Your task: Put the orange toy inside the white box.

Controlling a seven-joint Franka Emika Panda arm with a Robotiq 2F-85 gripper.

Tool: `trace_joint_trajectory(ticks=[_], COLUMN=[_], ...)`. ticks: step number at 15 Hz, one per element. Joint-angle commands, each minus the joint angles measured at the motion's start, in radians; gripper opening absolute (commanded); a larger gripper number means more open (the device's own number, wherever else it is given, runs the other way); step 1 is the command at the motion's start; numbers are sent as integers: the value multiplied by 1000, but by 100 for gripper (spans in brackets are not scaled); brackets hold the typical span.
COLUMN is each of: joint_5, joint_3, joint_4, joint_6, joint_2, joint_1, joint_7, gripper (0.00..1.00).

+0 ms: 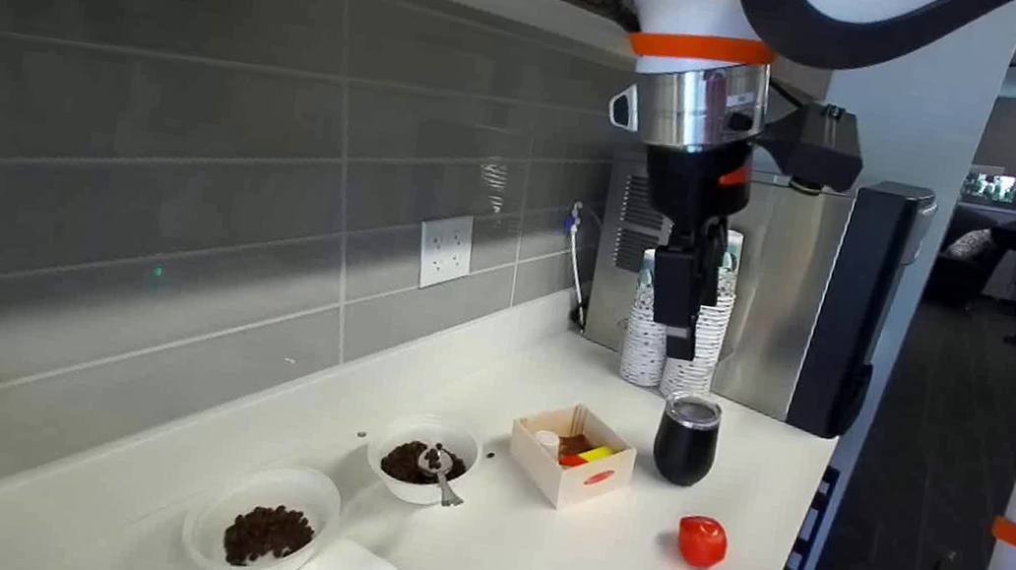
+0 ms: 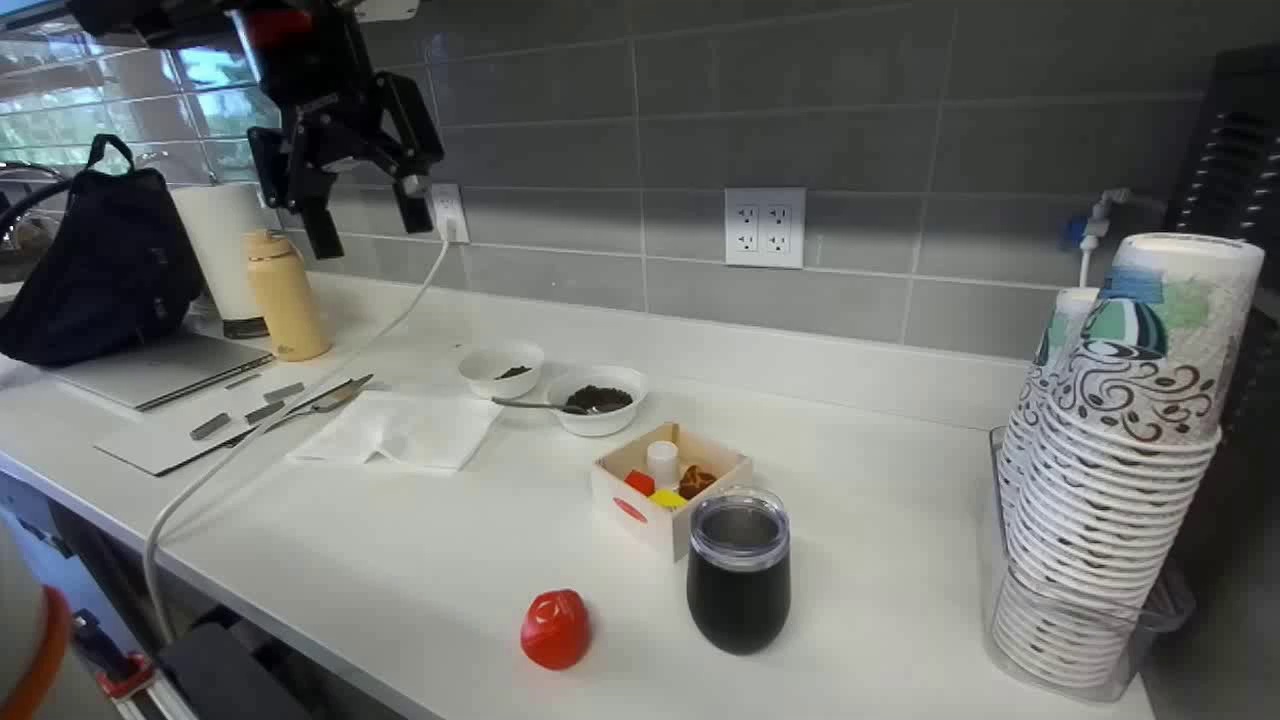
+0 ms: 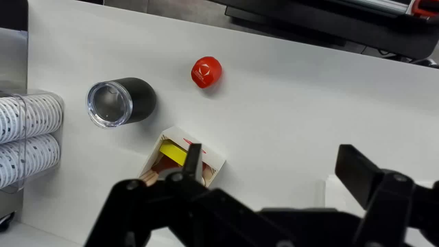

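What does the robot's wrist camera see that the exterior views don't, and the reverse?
Only the wrist view shows a crisp white logo on the red-orange toy.

Only the exterior views show the white bowls and wall outlets; an exterior view adds a dark bag and a yellow bottle.

All share the toy, white box, black cup, stacked paper cups and the robot's jaws.

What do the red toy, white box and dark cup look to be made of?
Red toy: plastic or coated foam, can't tell which; smooth, with soft highlights.
White box: probably thin wood, matte; the inner walls look tan and unshiny.
Dark cup: maybe coated metal, satin; the black body shows an even, muted sheen.
Clear lid: likely plastic, glossy; see-through with bright glints.
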Motion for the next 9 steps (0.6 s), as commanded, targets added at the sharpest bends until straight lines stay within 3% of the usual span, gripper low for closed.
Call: trace_joint_trajectory(ticks=[1, 4, 9], joint_5=[-13, -13, 3], joint_3=[-20, -20, -79], joint_4=[2, 2, -119], joint_6=[-3, -3, 134], joint_2=[5, 5, 18], joint_1=[26, 26, -12], joint_7=[15, 15, 63], gripper=[100, 100, 100])
